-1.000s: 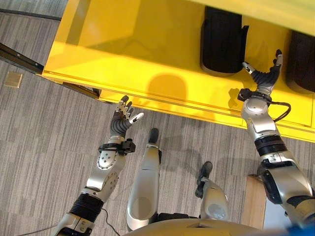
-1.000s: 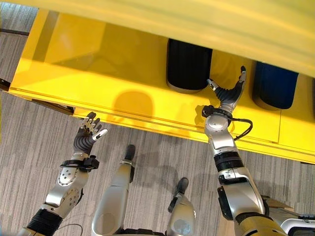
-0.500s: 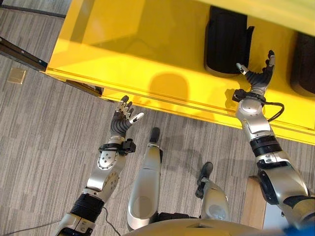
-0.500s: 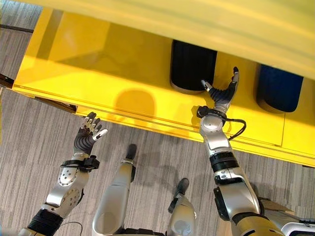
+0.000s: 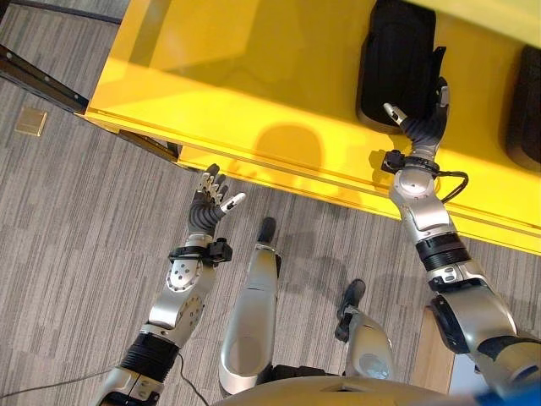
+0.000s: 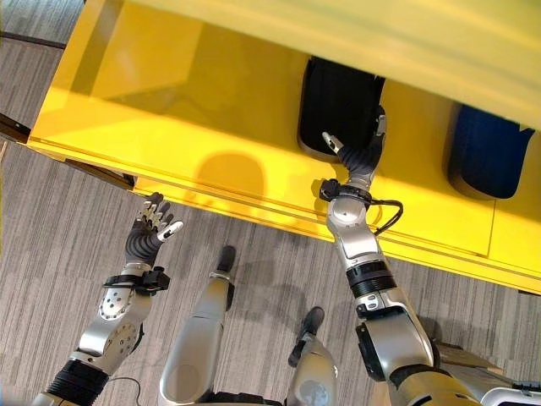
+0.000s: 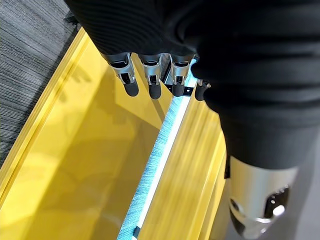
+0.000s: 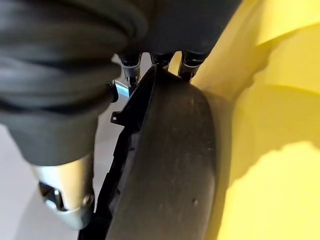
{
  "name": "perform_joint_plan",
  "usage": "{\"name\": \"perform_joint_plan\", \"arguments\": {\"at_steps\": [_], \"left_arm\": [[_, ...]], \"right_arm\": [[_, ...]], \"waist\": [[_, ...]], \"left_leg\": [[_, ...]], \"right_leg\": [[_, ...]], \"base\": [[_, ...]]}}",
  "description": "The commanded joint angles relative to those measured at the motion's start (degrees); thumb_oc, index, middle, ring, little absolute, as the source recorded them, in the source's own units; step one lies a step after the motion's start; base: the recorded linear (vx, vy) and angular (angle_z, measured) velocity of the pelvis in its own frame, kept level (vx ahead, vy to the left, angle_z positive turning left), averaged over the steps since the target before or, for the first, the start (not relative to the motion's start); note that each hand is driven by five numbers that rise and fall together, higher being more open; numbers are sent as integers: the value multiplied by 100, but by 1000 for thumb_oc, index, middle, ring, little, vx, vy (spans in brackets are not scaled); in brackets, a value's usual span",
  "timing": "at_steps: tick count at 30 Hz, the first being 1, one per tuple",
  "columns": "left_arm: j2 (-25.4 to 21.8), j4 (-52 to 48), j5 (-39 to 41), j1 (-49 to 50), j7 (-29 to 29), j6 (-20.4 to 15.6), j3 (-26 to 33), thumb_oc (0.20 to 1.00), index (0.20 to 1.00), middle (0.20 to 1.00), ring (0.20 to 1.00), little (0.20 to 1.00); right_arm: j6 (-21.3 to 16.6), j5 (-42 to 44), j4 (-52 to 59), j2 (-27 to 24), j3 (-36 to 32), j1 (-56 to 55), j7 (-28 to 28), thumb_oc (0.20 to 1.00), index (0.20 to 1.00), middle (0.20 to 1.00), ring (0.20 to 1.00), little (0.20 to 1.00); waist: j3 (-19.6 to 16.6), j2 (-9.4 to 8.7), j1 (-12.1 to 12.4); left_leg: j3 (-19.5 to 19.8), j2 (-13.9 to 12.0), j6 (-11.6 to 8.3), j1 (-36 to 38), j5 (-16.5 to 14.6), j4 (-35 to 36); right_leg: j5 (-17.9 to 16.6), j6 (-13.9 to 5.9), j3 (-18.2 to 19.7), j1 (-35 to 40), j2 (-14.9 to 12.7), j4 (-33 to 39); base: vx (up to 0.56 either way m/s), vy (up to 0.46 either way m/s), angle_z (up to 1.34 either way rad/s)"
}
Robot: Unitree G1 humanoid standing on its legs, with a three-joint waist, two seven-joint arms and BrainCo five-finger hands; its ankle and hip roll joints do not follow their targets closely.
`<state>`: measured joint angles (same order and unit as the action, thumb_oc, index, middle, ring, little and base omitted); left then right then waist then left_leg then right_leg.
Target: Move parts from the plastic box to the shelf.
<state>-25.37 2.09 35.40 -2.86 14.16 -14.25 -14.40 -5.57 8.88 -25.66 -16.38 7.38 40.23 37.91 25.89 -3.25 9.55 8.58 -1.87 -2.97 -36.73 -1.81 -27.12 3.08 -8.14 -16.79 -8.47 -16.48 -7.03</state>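
A black part (image 5: 393, 59) stands on the yellow shelf (image 5: 254, 76); its curved side (image 8: 170, 165) shows close up in the right wrist view. My right hand (image 5: 420, 128) is open and reaches onto the shelf, with straight fingers (image 8: 187, 67) along the part's right edge and the thumb spread toward its front. A second dark part (image 6: 482, 156) stands further right on the same shelf. My left hand (image 5: 207, 207) is open above the carpet, just in front of the shelf's edge, with straight fingers (image 7: 131, 80) holding nothing.
An upper yellow board (image 6: 380, 34) overhangs the back of the shelf. A dark rail (image 5: 42, 76) runs along the floor at the left, with a small tan square (image 5: 30, 122) beside it. A wooden piece (image 5: 435, 338) lies at the lower right.
My right hand has moved left and further in, from the gap between the two parts to the black part's right edge. The left hand has stayed put.
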Motion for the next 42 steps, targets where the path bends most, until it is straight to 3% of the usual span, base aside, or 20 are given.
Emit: {"name": "perform_joint_plan", "arguments": {"at_steps": [1, 30, 42], "left_arm": [[54, -211, -79, 194, 61, -260, 100, 1000, 1000, 1000, 1000, 1000], [42, -243, -168, 249, 100, -273, 165, 1000, 1000, 1000, 1000, 1000], [62, -224, -245, 315, 83, -247, 245, 1000, 1000, 1000, 1000, 1000]], "right_arm": [[-334, -49, 471, -273, -201, -77, 23, 1000, 1000, 1000, 1000, 1000], [-337, -344, 962, -211, -623, -362, 446, 1000, 1000, 1000, 1000, 1000], [-362, -793, 1849, -71, -976, -1152, 647, 1000, 1000, 1000, 1000, 1000]], "waist": [[-53, 58, 29], [-73, 68, -60], [-202, 68, -189]], "left_leg": [[-59, -45, 131, 517, -38, 703], [-94, -64, 157, 532, -75, 677], [-123, -120, 147, 668, -46, 755]], "right_leg": [[174, -21, 78, -85, -67, -662], [198, -18, 142, -153, -52, -739], [208, -25, 201, -105, -22, -707]], "base": [[0, 0, 0], [0, 0, 0], [-2, -3, -1]]}}
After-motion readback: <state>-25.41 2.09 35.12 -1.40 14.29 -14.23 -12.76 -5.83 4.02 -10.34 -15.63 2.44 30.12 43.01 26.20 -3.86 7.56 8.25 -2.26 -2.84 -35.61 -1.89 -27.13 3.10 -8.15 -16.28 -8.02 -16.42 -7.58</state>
